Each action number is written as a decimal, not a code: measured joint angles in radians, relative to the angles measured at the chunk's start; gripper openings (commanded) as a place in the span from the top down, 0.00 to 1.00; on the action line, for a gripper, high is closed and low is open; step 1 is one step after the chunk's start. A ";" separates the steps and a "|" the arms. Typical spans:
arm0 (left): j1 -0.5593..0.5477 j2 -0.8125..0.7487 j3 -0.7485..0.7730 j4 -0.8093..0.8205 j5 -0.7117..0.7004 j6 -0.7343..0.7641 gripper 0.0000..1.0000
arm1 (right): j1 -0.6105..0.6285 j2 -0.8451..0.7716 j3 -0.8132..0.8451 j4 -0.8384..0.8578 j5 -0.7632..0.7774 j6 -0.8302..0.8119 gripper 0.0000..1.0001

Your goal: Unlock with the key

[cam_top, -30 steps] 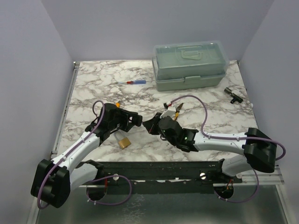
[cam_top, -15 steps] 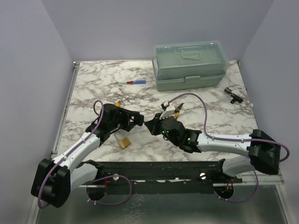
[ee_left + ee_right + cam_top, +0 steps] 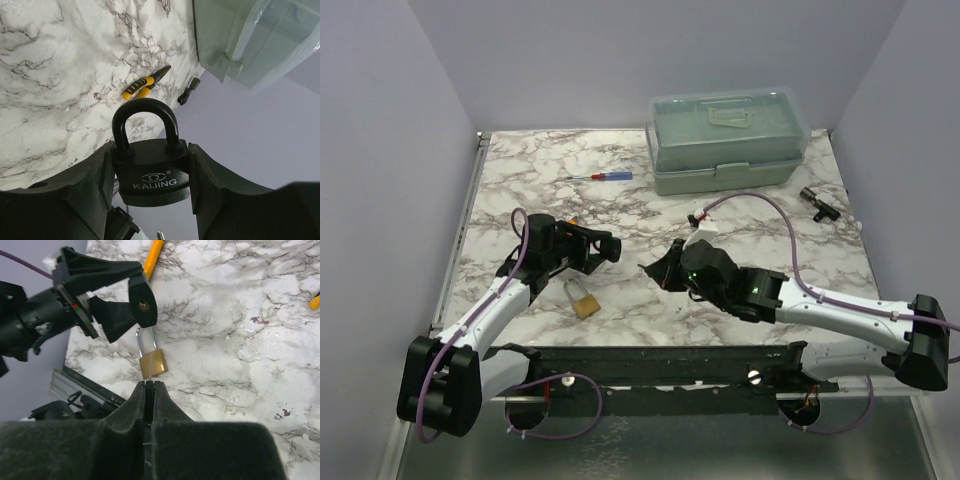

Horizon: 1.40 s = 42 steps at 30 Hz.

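Left jaws pinching black padlock (image 3: 150, 175), shown wrist-side and from above, right jaws pressed together

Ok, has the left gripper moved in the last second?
Yes. In the top view the left gripper, shut on the black padlock, has drifted slightly up and away from the brass padlock, whose shackle its arm no longer covers.

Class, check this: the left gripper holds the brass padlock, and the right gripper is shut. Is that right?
No. The left gripper holds the black padlock, as the left wrist view shows; the brass padlock lies on the table. The right gripper is indeed shut.
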 measured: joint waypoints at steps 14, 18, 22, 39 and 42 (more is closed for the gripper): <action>0.016 -0.108 0.063 -0.069 0.141 0.061 1.00 | 0.000 0.010 0.215 -0.167 -0.014 0.047 1.00; 0.016 -0.184 0.063 -0.132 0.154 0.077 1.00 | 0.000 0.029 0.213 -0.187 -0.028 0.064 1.00; 0.016 -0.232 0.063 -0.151 0.155 0.091 1.00 | 0.000 0.034 0.211 -0.163 -0.043 0.047 1.00; 0.039 -0.145 0.072 -0.176 0.217 0.206 1.00 | 0.006 0.067 -0.006 0.268 -0.045 -0.206 1.00; 0.039 -0.138 0.072 -0.175 0.229 0.193 1.00 | 0.006 0.040 -0.068 0.343 -0.055 -0.229 1.00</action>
